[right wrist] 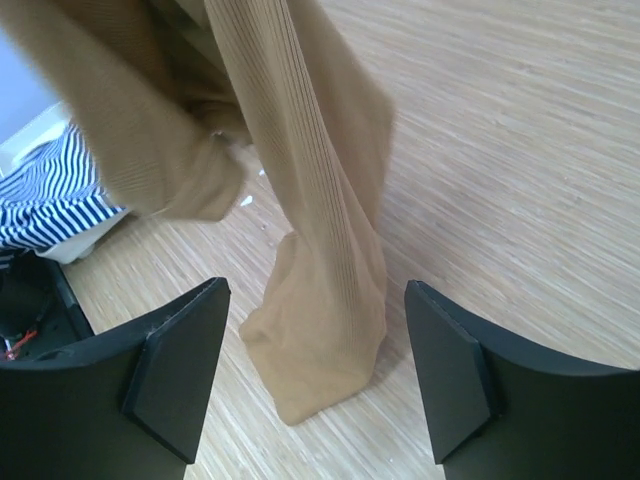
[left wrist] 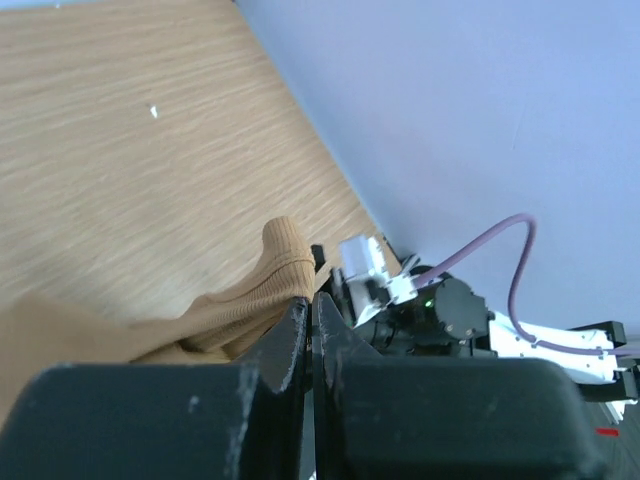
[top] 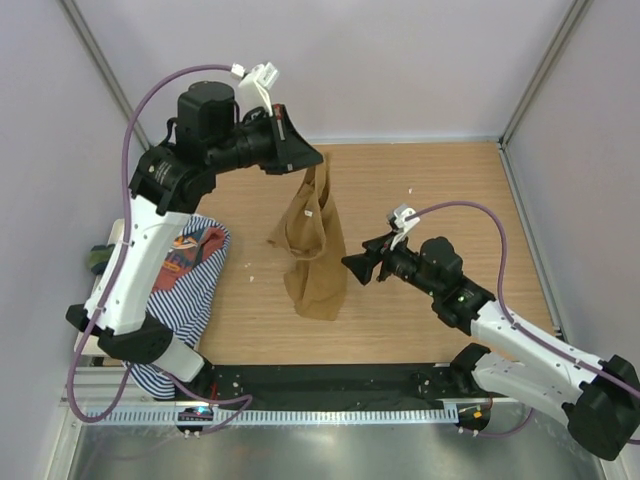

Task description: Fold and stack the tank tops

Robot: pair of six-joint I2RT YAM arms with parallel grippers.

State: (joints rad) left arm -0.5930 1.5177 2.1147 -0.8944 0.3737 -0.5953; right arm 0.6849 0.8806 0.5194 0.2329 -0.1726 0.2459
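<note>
The left fingers [left wrist: 288,345] are pinched shut on a ribbed edge of the tan tank top [top: 312,235]. They hold it up near the far edge of the worktop [top: 450,190], so it hangs in a long drape. Its lower end (bunched, not spread) rests on the wood at mid-worktop. The right fingers [right wrist: 178,372] stand wide apart, gripping nothing, just beside the hanging cloth's lower part. A striped top [top: 190,295] and a rust-red top [top: 192,248] lie heaped at the left edge. This looks like step 1 of the fold: opening the garment out. Next, the right fingers need to close on a free edge, so the 2 arms can stretch it flat.
</note>
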